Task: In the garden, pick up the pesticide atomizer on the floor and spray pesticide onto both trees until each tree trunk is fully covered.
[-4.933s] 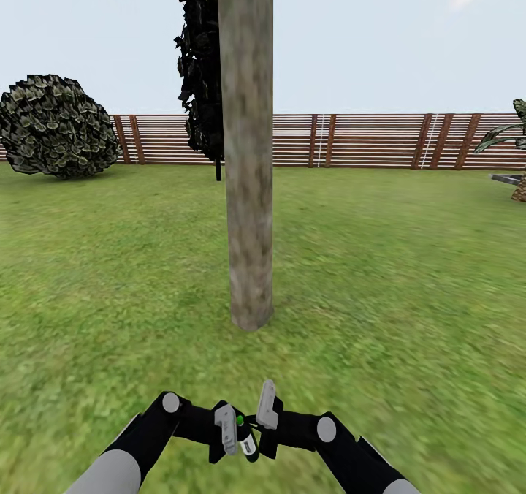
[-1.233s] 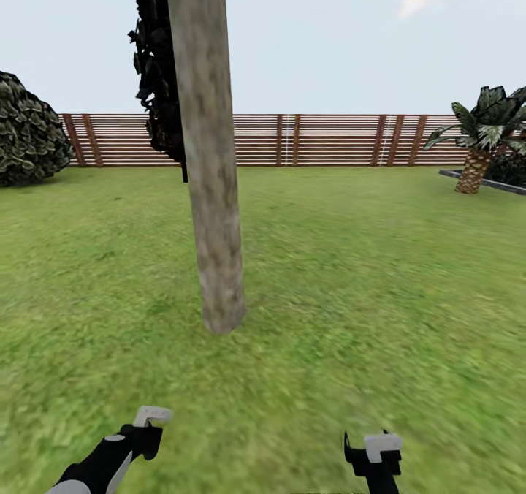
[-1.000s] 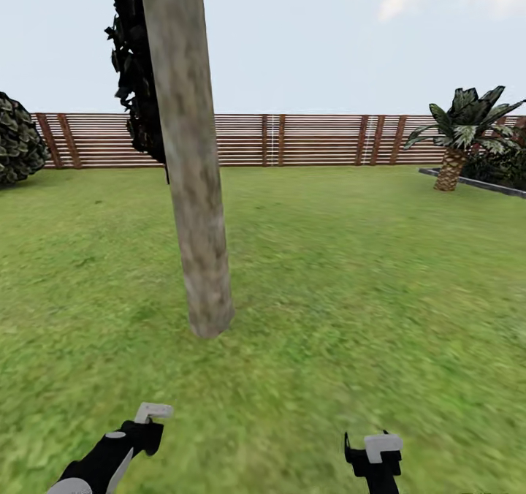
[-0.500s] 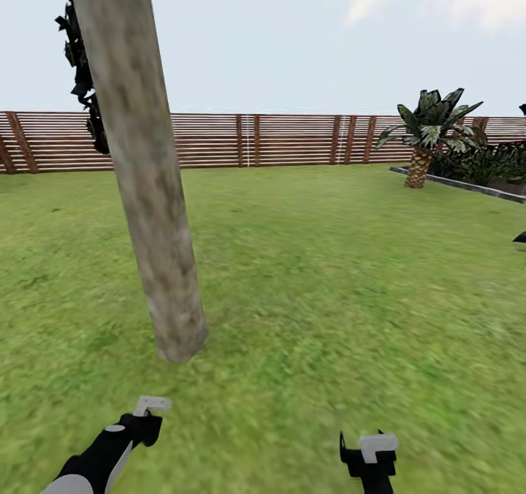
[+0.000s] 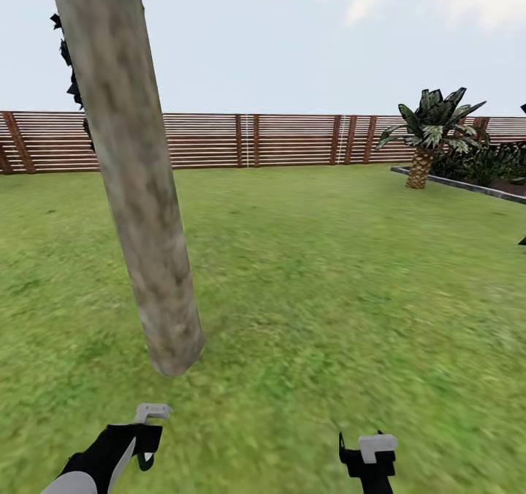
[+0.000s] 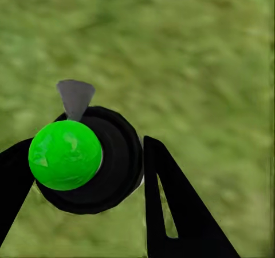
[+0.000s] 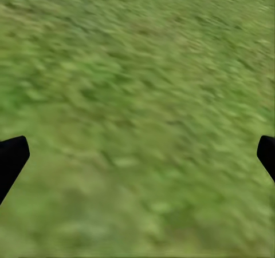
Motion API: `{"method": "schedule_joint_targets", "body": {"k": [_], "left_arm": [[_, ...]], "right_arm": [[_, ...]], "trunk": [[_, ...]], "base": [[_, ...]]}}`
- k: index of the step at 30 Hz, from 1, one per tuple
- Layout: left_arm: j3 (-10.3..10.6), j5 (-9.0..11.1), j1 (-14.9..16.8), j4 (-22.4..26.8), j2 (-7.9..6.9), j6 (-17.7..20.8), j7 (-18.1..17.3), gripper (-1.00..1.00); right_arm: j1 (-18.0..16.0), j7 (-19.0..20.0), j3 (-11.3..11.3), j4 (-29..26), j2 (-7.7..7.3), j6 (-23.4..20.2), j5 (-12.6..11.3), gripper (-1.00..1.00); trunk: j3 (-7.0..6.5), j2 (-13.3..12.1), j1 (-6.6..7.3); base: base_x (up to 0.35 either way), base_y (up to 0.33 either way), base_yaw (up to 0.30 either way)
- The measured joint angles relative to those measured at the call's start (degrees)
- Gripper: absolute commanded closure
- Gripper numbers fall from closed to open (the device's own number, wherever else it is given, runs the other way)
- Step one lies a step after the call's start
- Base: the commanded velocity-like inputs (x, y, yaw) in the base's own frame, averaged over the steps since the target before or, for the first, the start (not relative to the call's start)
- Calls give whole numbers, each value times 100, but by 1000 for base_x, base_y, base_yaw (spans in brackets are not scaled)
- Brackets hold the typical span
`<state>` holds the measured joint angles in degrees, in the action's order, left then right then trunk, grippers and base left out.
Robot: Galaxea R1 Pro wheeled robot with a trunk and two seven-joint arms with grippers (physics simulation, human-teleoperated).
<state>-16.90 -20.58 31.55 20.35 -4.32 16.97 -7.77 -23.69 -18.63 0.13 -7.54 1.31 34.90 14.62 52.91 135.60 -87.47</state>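
Where it meets grass, the tree trunk [image 5: 139, 187] looks mottled grey-brown.

Trunk [image 5: 139, 209]: top cut off by head view's upper edge; crown unseen. Atomizer [image 6: 86, 158]: body hidden beneath its green cap. Right gripper [image 7: 137, 155]: only fingertip corners visible.

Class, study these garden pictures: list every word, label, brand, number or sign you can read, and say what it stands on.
None: no readable text shows in any view.
The atomizer held in the left gripper shows a green ball and a black cap, with no label.
The tree trunk, the fence and the right gripper are plain.
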Motion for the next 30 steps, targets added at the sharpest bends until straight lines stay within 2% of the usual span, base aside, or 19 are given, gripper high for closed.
{"method": "schedule_joint_targets", "body": {"k": [6,15,16,18,20,21,23,25,27,28,30], "left_arm": [[-1,-15,-7,0,-2,-18,2,100],[-10,4,27,8,33,-10,17,100],[-8,8,34,8,55,-10,17,100],[6,19,58,14,198,-7,15,100],[14,19,182,215,368,50,-6,100],[15,2,224,307,389,66,-18,100],[14,-20,246,407,356,89,-33,100],[9,-47,259,510,242,170,-43,100],[-18,-45,279,576,-70,271,-51,100],[-24,-9,282,582,-138,289,-54,100],[-16,23,289,596,-155,311,-57,100]], "right_arm": [[0,5,10,37,-26,1,35,-100],[0,-4,11,36,-33,0,35,-100],[0,-4,11,36,-34,2,35,-100],[0,-4,11,36,-35,1,35,-100],[0,-4,11,36,-35,0,35,-100],[0,-4,10,36,-40,0,35,-100],[0,-4,7,36,-47,0,31,-100],[0,-4,5,36,-51,0,29,-100],[0,-4,4,36,-53,0,27,-100],[0,-4,4,36,-53,0,27,-100],[0,-4,3,36,-51,0,26,-100]], "trunk": [[0,-1,-4],[0,-1,-4],[0,-1,-4],[0,-1,-4],[-1,-1,-4],[0,-1,-4],[0,-1,-4],[0,-1,-4],[0,-1,-4],[0,-1,-4],[0,-1,-4]], "base": [[78,0,98],[-98,0,75],[-8,0,2],[-4,0,1],[-1,0,0],[0,0,0],[0,0,0],[0,0,0],[0,0,0],[0,0,0],[0,0,0]]}}
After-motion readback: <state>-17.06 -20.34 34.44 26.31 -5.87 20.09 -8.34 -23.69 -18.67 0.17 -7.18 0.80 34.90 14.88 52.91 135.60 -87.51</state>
